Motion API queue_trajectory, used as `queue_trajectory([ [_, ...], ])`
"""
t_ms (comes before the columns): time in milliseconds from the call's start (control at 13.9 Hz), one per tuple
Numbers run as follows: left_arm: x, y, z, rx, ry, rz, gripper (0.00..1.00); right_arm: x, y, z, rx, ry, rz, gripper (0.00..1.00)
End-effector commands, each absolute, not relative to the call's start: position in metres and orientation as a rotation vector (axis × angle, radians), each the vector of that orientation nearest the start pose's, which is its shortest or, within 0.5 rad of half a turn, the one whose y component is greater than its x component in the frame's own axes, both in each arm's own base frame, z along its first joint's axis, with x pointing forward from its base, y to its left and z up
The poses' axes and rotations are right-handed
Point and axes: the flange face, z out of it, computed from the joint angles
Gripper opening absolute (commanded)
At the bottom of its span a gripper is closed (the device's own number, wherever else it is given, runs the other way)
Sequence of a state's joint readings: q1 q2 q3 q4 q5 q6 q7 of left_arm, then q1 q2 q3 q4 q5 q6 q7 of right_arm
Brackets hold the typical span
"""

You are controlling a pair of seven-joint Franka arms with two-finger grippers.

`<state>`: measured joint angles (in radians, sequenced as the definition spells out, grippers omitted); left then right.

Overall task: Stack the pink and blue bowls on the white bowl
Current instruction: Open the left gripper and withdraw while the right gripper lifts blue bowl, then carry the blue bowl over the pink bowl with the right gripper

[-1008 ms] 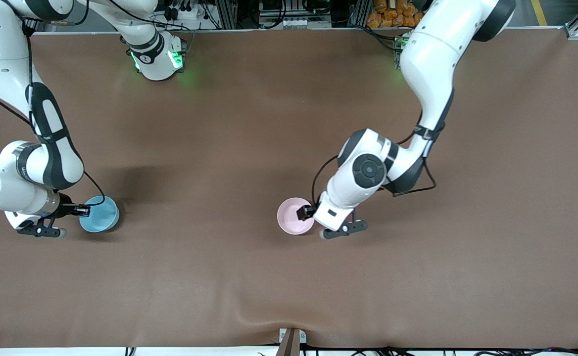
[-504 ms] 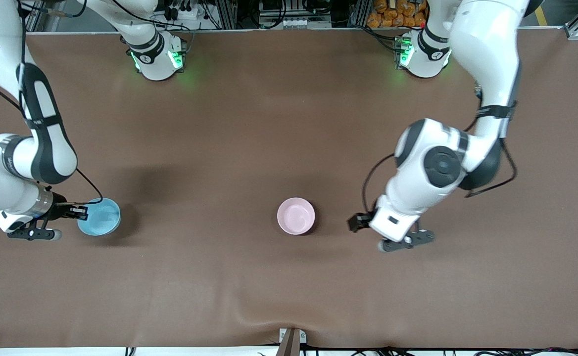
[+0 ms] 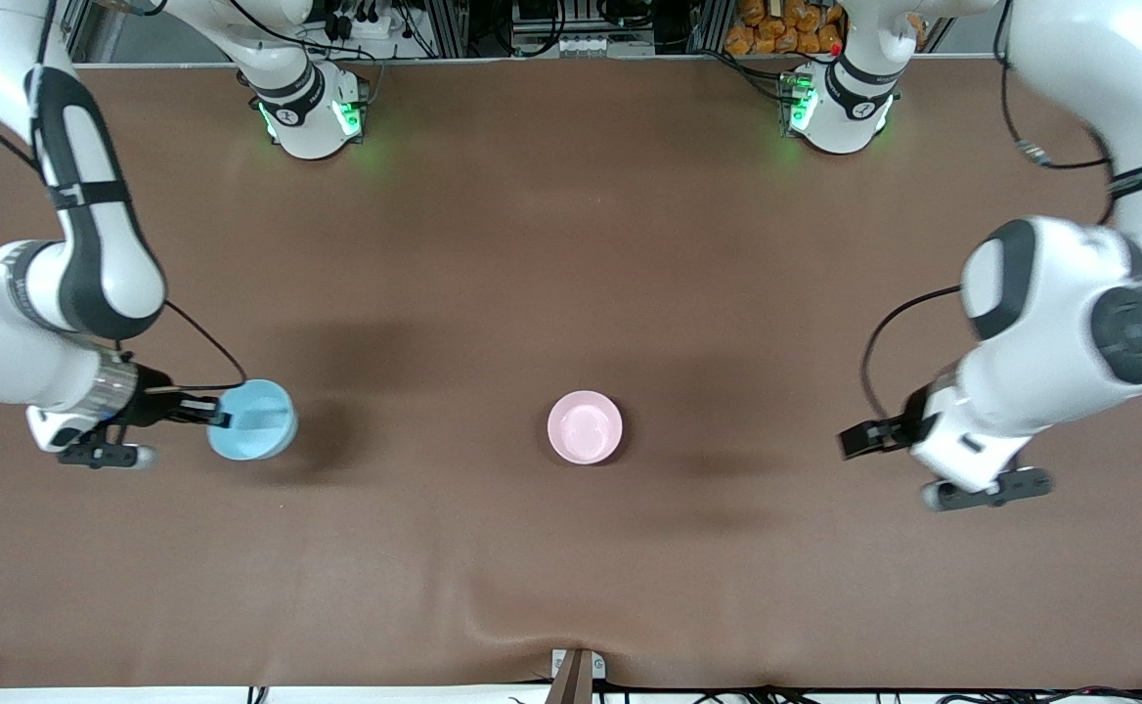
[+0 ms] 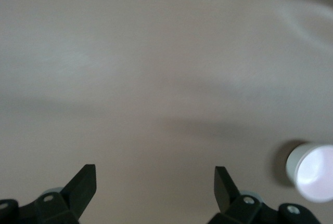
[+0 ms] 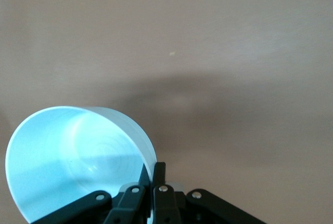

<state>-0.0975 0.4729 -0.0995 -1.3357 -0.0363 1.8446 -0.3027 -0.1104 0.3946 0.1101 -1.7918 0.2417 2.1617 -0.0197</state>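
The pink bowl point(image 3: 585, 427) stands upright on the brown table, about midway along it; it also shows in the left wrist view point(image 4: 314, 172). No white bowl shows as a separate thing. My right gripper point(image 3: 222, 418) is shut on the rim of the blue bowl point(image 3: 253, 420), toward the right arm's end of the table. In the right wrist view the fingers point(image 5: 154, 172) pinch the tilted blue bowl's point(image 5: 67, 156) wall. My left gripper point(image 3: 853, 442) is open and empty over bare table toward the left arm's end, well apart from the pink bowl; its spread fingers show in the left wrist view point(image 4: 154, 174).
The brown table cover point(image 3: 571, 244) has a raised wrinkle near its front edge point(image 3: 571, 626). The two arm bases point(image 3: 312, 112) point(image 3: 835, 108) stand at the table's back edge.
My left gripper swung away toward the left arm's end. My right gripper carried the blue bowl some way toward the pink bowl.
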Motion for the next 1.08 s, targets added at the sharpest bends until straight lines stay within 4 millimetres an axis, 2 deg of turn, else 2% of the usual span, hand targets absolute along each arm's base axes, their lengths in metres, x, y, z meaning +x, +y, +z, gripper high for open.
queue_trajectory([
  [0,0.655,-0.106,0.522,-3.177,-0.142,0.049,1.0,0.637,0.086,0.351,-2.87,0.336,0.057,0.0],
  [144,0.632,-0.089,0.555,-3.159,-0.125,0.106,1.0,0.637,0.135,0.358,-2.855,0.433,0.063,0.0],
  [288,0.609,-0.063,0.581,-3.147,-0.092,0.18,1.0,0.637,0.182,0.365,-2.846,0.48,0.059,0.0],
  [360,0.602,-0.053,0.593,-3.15,-0.043,0.177,1.0,0.64,0.197,0.368,-2.832,0.521,0.055,0.0],
  [432,0.593,-0.038,0.609,-3.15,-0.029,0.164,1.0,0.642,0.217,0.369,-2.82,0.56,0.059,0.0],
  [504,0.579,-0.032,0.62,-3.15,-0.037,0.193,1.0,0.642,0.24,0.365,-2.81,0.591,0.072,0.0],
  [648,0.554,-0.016,0.638,-3.155,-0.07,0.169,1.0,0.645,0.282,0.358,-2.791,0.648,0.082,0.0],
  [792,0.537,-0.015,0.645,-3.156,-0.072,0.162,1.0,0.649,0.31,0.349,-2.767,0.714,0.095,0.0],
  [936,0.522,-0.015,0.657,-3.156,-0.07,0.145,1.0,0.642,0.337,0.34,-2.753,0.761,0.096,0.0],
  [1008,0.513,-0.013,0.657,-3.156,-0.072,0.149,1.0,0.636,0.353,0.334,-2.746,0.782,0.079,0.0],
])
